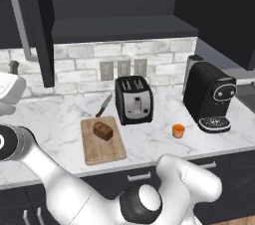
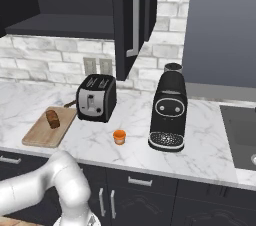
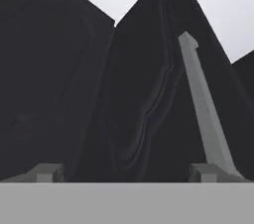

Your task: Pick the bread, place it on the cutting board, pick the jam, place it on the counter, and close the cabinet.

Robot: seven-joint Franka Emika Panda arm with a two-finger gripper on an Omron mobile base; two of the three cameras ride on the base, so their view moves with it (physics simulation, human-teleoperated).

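Note:
The bread, a small dark-brown loaf, lies on the tan cutting board. The orange jam stands on the white marble counter, between the toaster and the coffee machine. The dark cabinet stands open, its door swung out over the counter. In the hand view the cabinet door and its long silver handle are close ahead. My gripper is open, its tips wide apart with nothing between them.
A black toaster stands behind the board, with a knife beside it. A black coffee machine stands to the right. A sink lies at the far right.

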